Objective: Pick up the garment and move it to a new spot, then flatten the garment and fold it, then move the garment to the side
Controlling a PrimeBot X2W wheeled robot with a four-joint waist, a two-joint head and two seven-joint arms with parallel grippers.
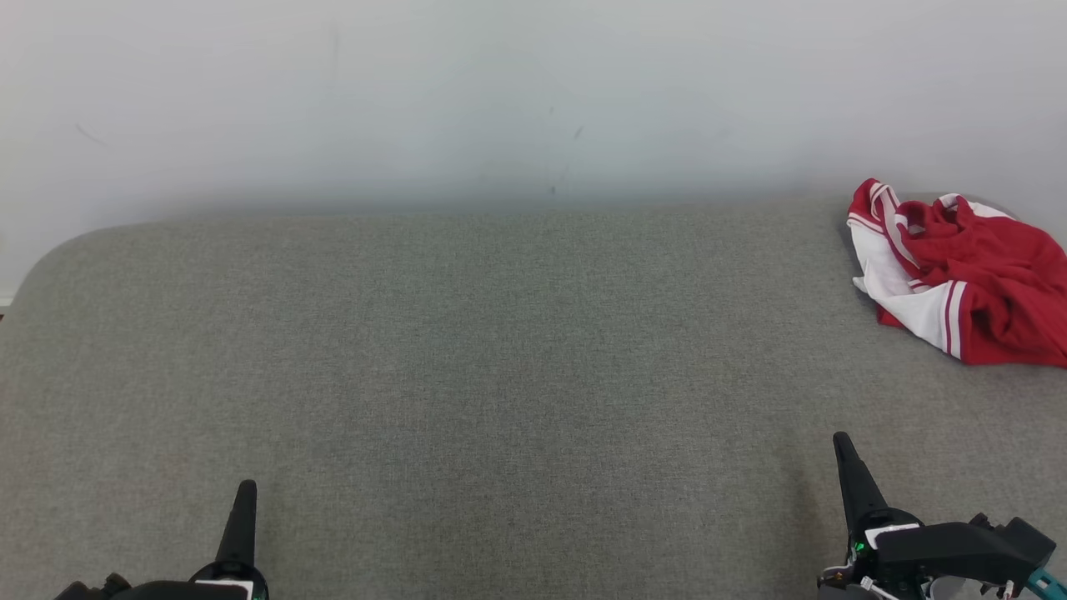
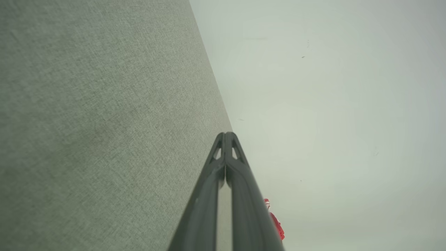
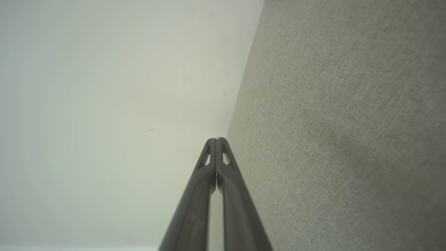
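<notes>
Broadly, the far side of the scene is closed off by a pale wall (image 1: 500, 83), against which the far edge of the counter (image 1: 500, 350) is set. The counter is covered in grey woven fabric and is seen stretching wide and bare across the middle, so a large open stretch is left between the near side and the wall. Its far left corner is rounded off, and a strip of wall is seen beyond that left edge. Its right edge is cut off by the picture and cannot be placed.

A red and white garment (image 1: 959, 275) is bunched in a loose heap at the far right of the counter, near the far edge and well apart from both arms. White panels with red stripes are turned toward the centre. A small red scrap of it (image 2: 277, 223) is also caught in the left wrist view.

At the near left, the left fingers (image 1: 240, 525) are pressed together with nothing between them, as the left wrist view (image 2: 209, 195) confirms. At the near right, the right fingers (image 1: 854, 483) are likewise closed together and empty (image 3: 198, 198).
</notes>
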